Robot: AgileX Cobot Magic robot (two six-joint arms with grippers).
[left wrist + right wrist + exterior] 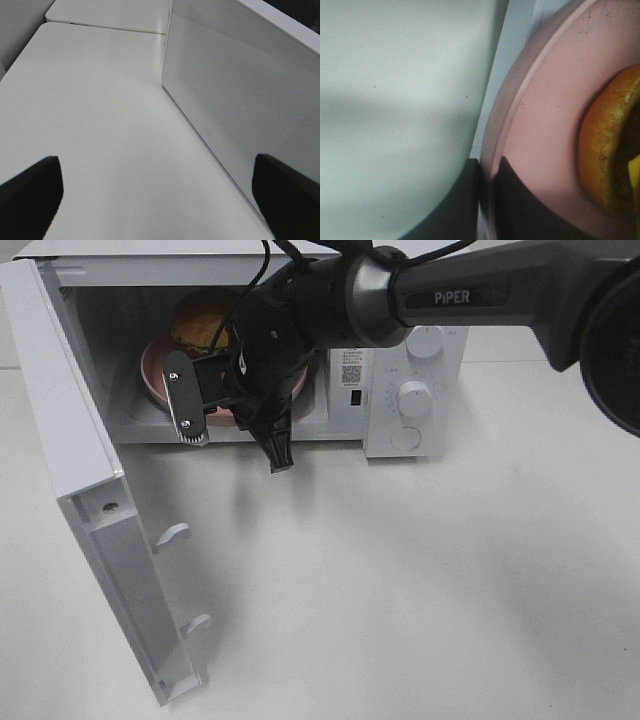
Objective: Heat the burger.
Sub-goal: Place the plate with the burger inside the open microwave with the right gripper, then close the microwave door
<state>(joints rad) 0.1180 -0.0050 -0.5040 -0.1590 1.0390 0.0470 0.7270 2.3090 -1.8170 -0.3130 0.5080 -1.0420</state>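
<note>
The burger (200,322), with a glossy golden-brown bun, sits on a pink plate (155,370) inside the open microwave (440,350). My right gripper (232,400) reaches across from the right into the oven's mouth. In the right wrist view its dark fingertips (510,200) pinch the rim of the pink plate (550,115), with the gripper (487,175) shut on it and the burger (605,160) close behind. My left gripper (160,200) stands wide open over bare table, holding nothing; the exterior high view does not show it.
The microwave door (80,440) swings out to the front left, with two latch hooks (172,535) on its inner edge. Control knobs (413,397) are on the oven's right. A white perforated microwave panel (240,100) stands beside the left gripper. The white table (420,580) spreads in front.
</note>
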